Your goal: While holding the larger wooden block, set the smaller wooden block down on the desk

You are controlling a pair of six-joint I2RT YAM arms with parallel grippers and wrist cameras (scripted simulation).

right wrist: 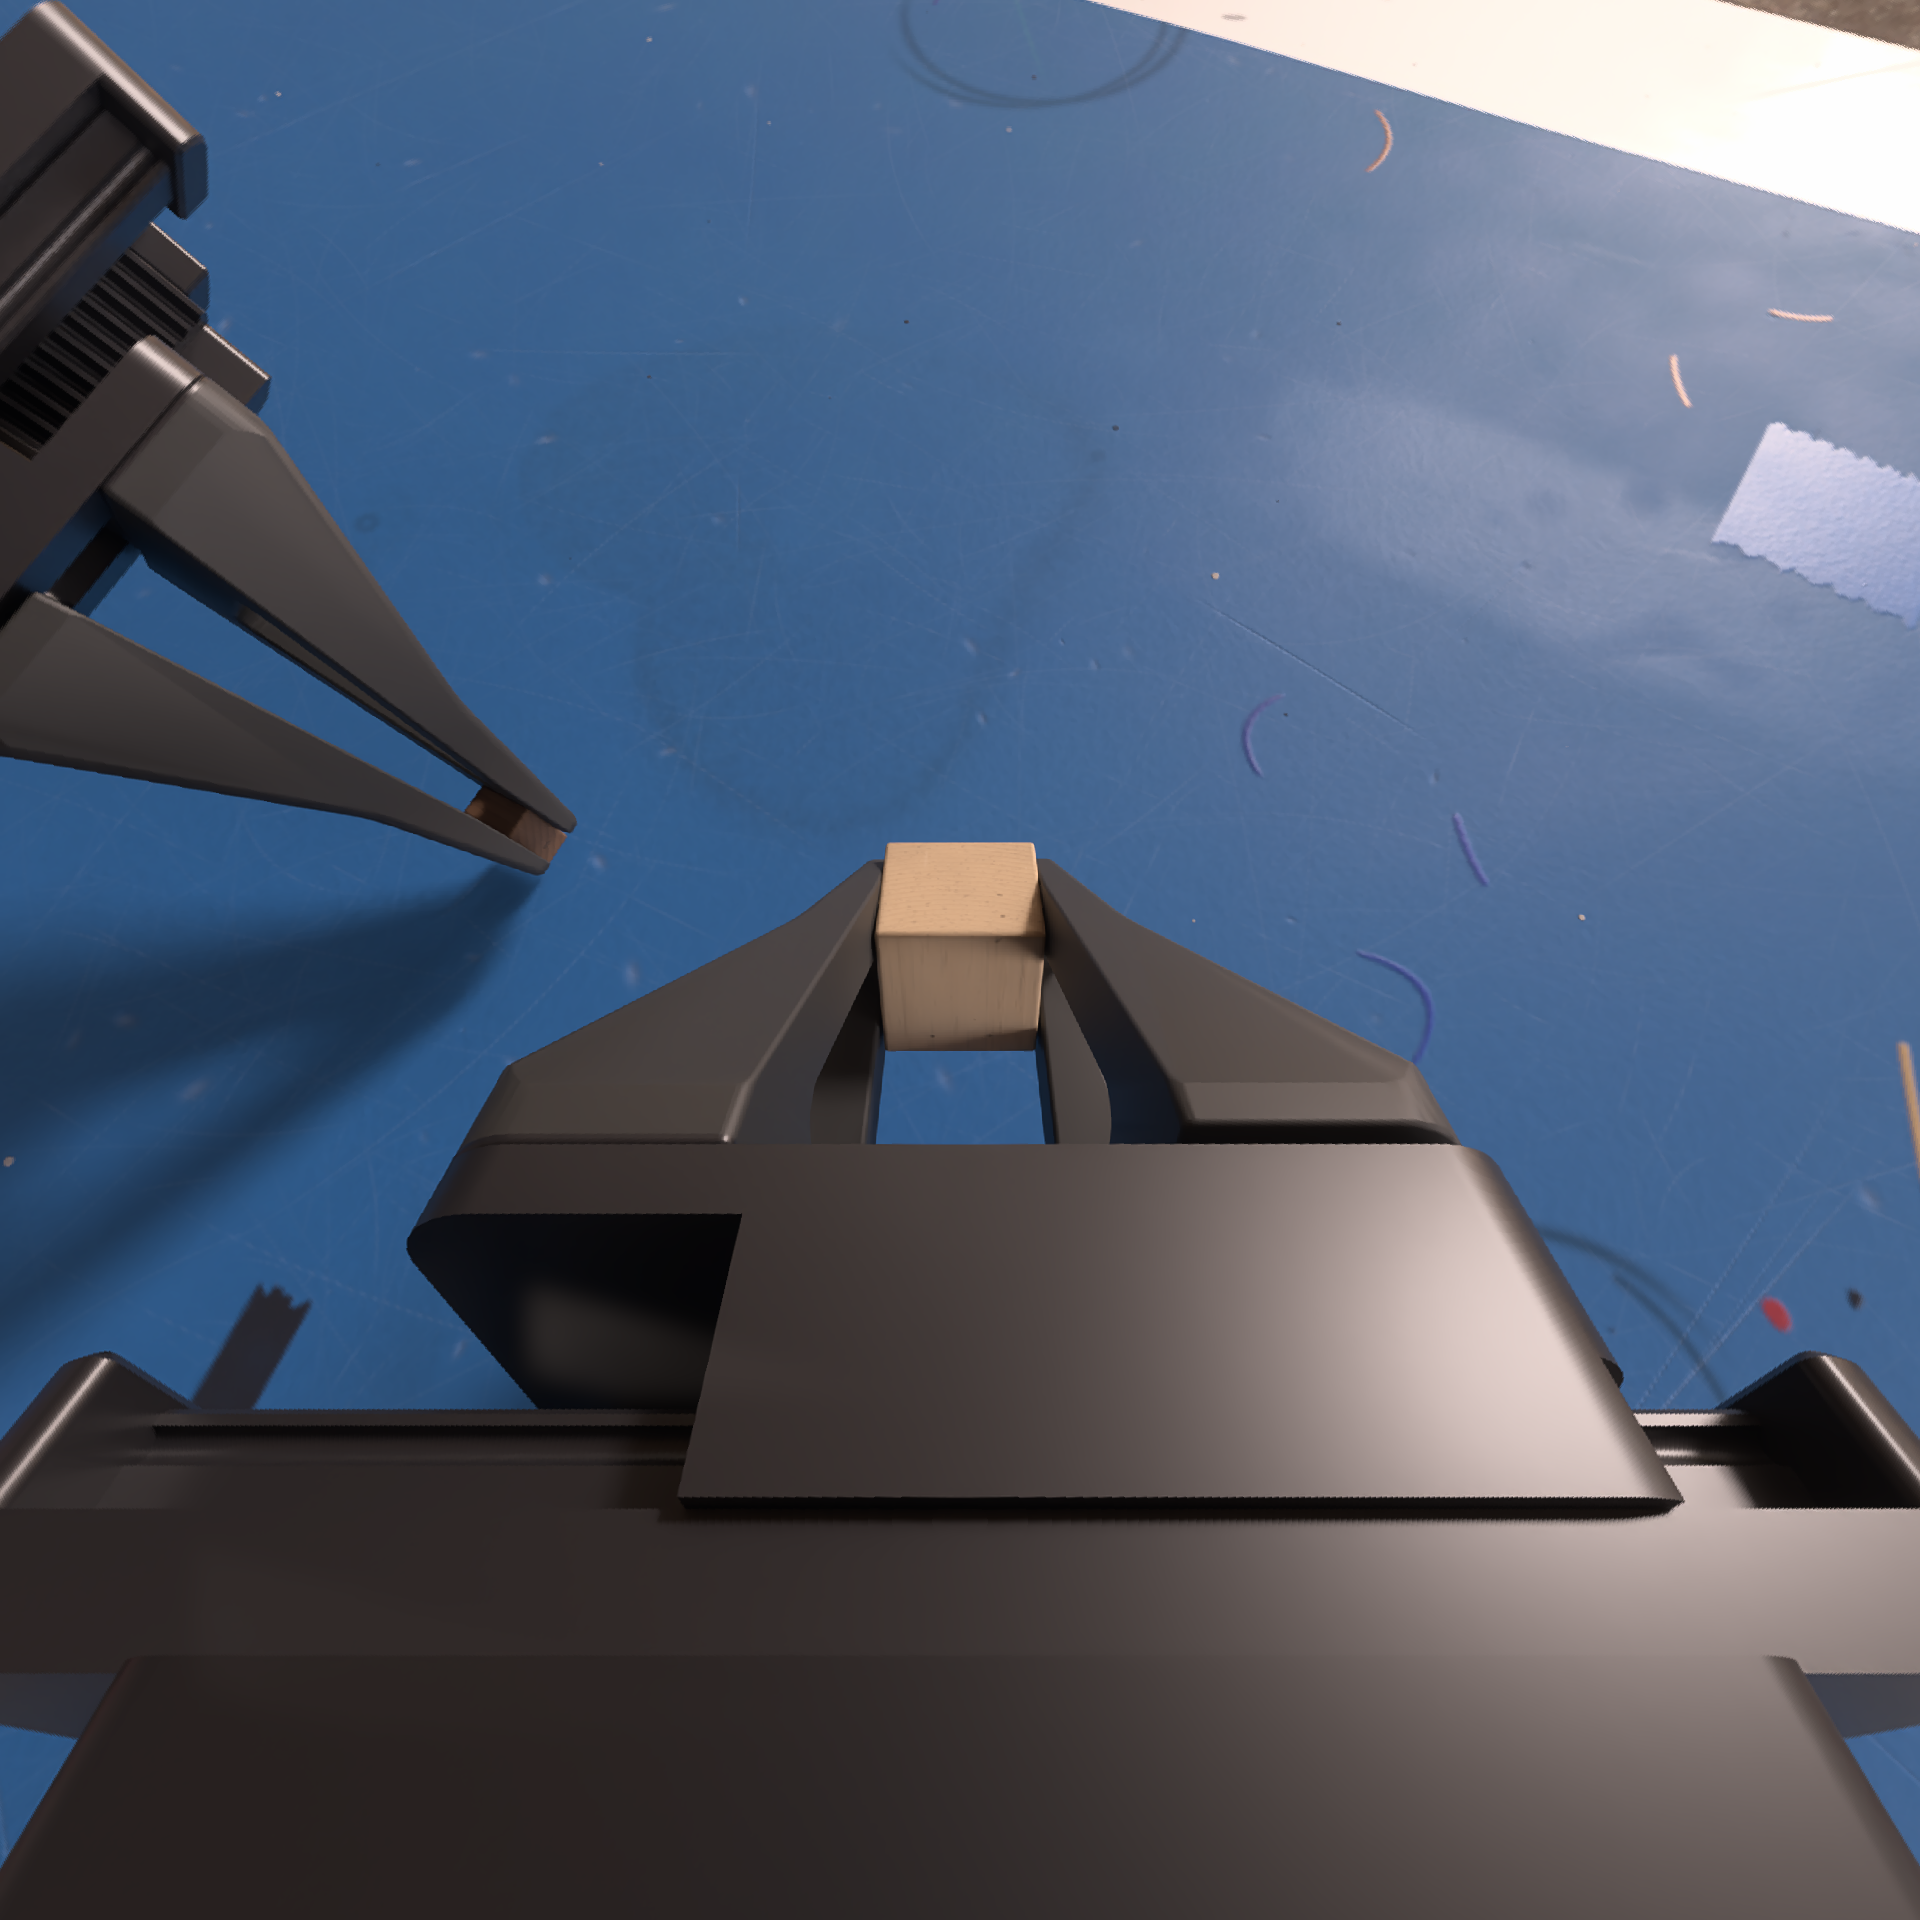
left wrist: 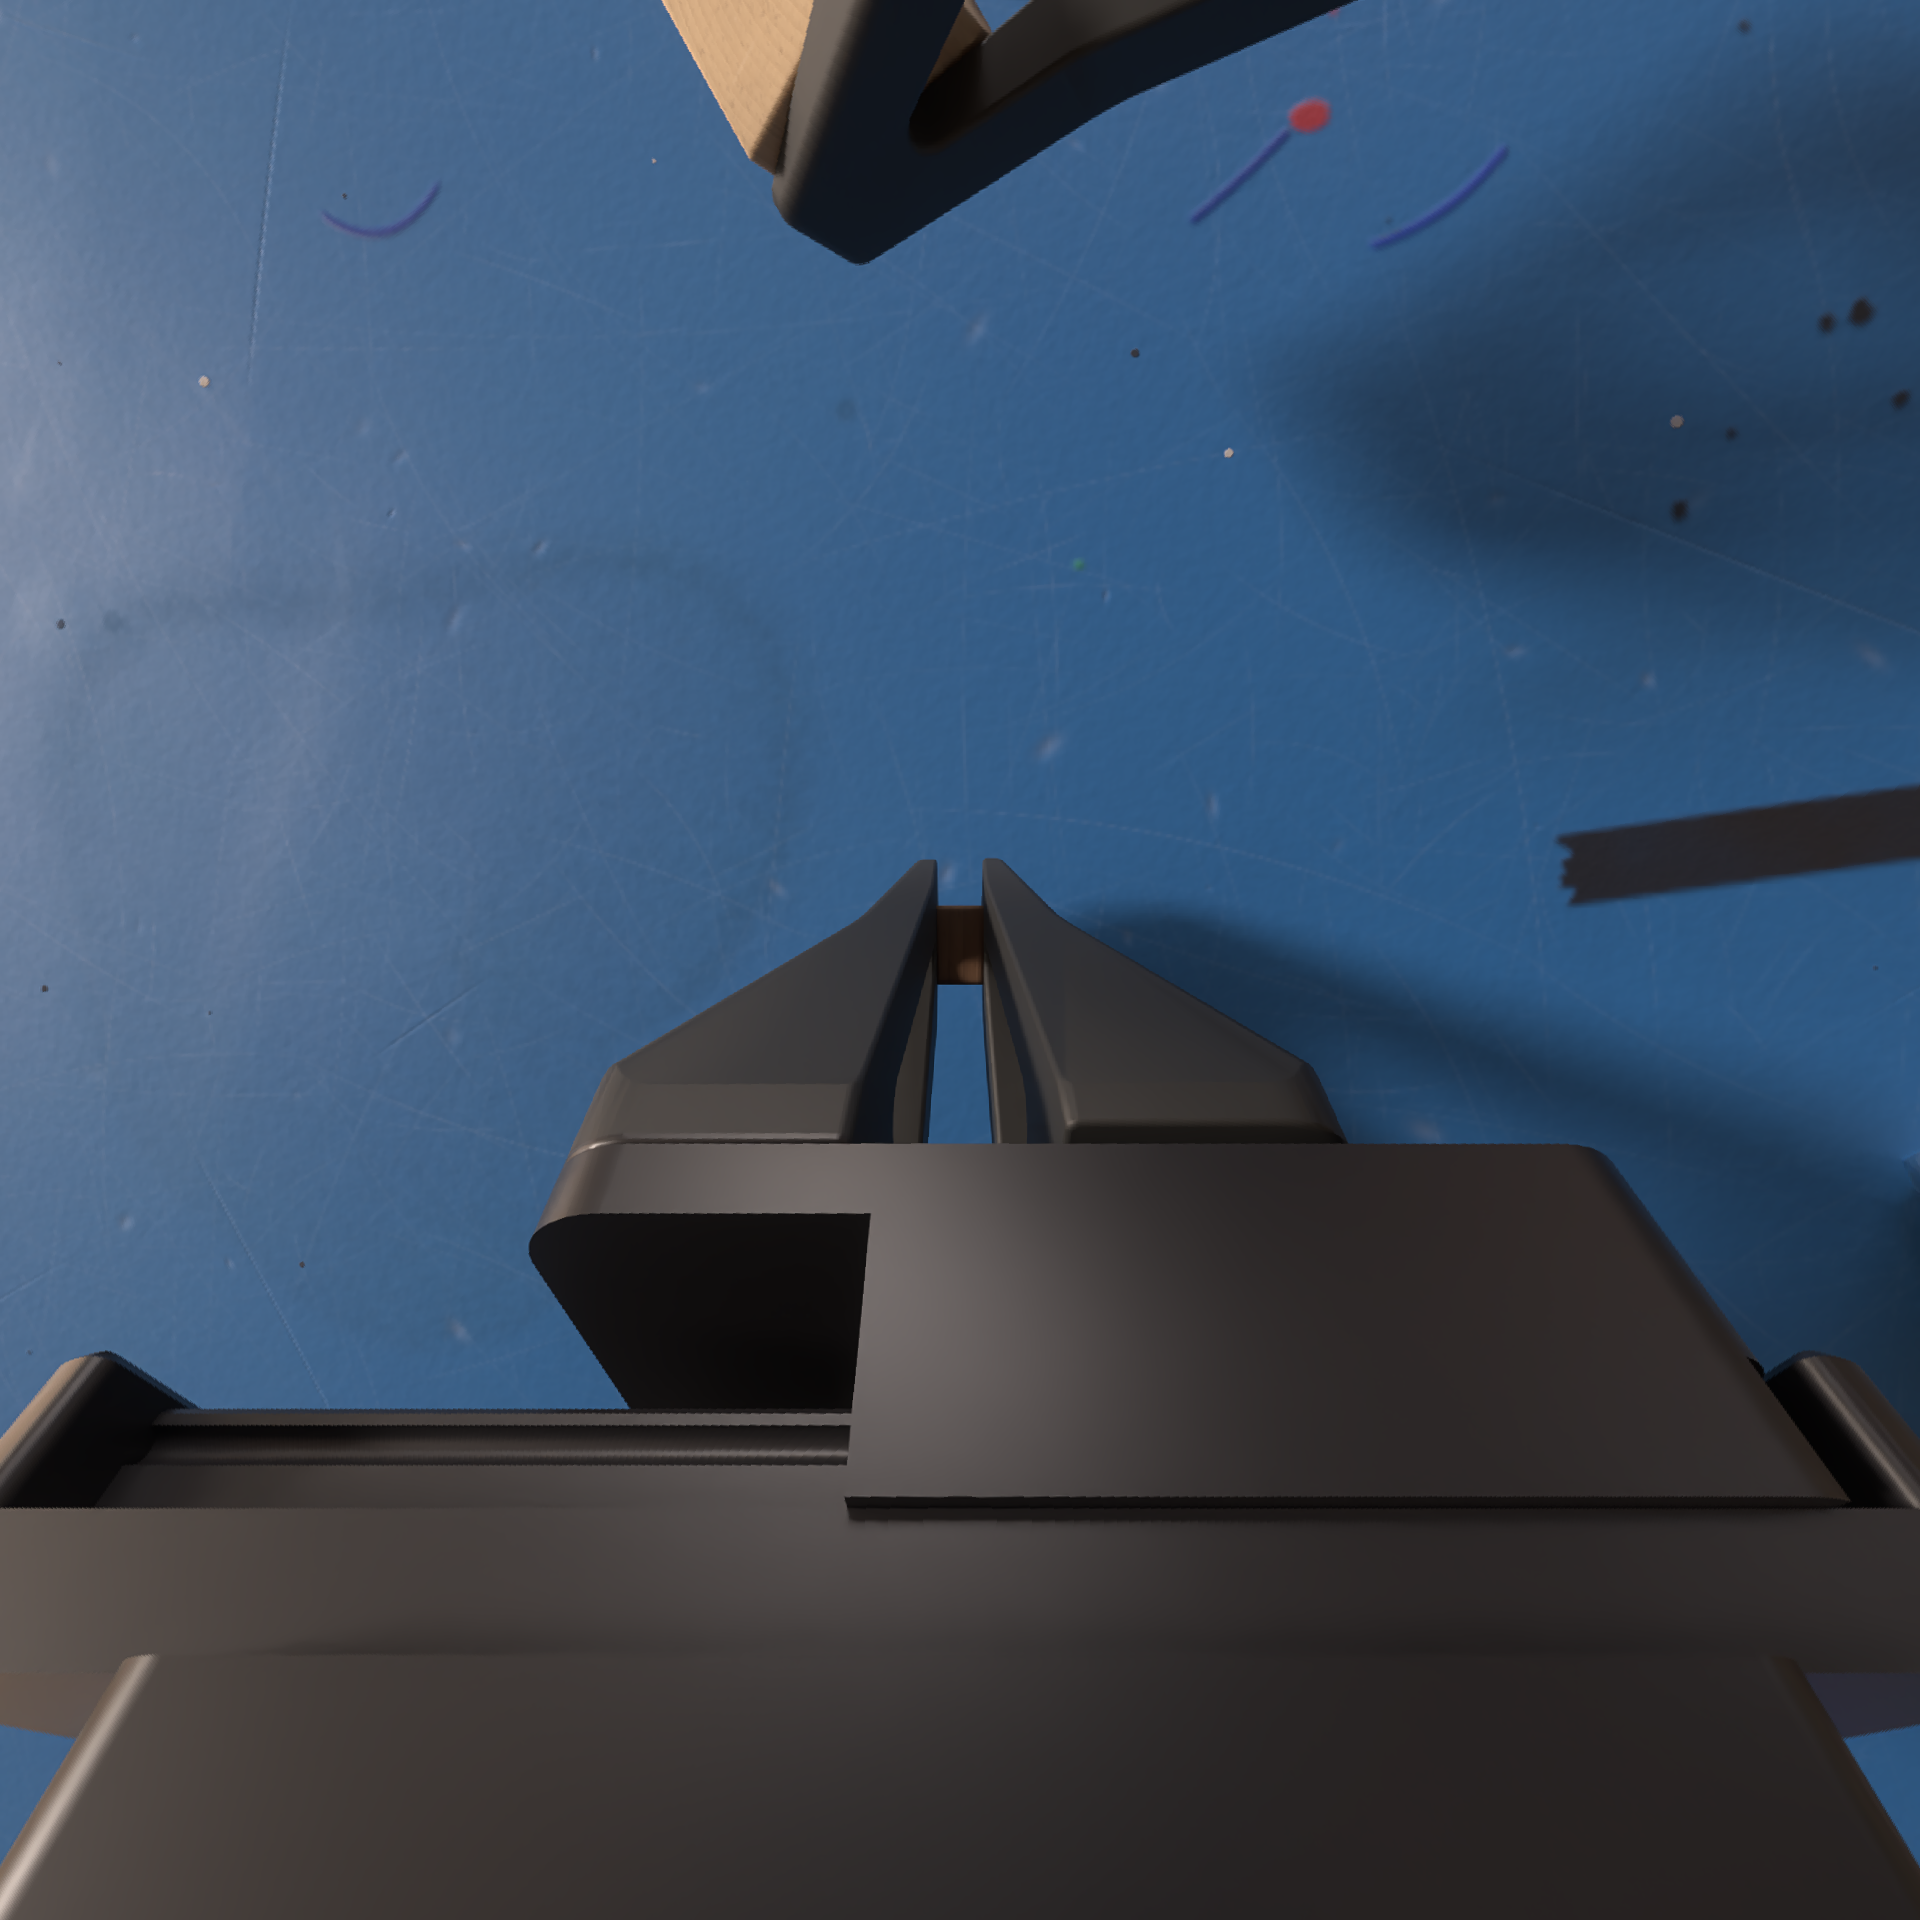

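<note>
Left wrist view: the left gripper has its two dark, wedge-shaped fingers nearly together, pinching the smaller wooden block just behind the tips. The block is a small brown cube, only one narrow face visible between the fingers, held above the table. The table is a blue, scuffed mat with fine scratches, specks and a few curved pen marks. A dark torn tape strip lies flat at the right. At the top edge, part of the right gripper shows, with pale wood beside it.

Right wrist view: the right gripper has its fingers spread moderately, clamped on two opposite sides of the larger wooden block. This is a pale, smooth cube with faint grain, also held off the table. At the left, the left gripper's fingers grip the small block at their tips, close to the surface; contact cannot be told. A pale-blue torn tape piece lies at the right. Count: two blocks, two grippers.
</note>
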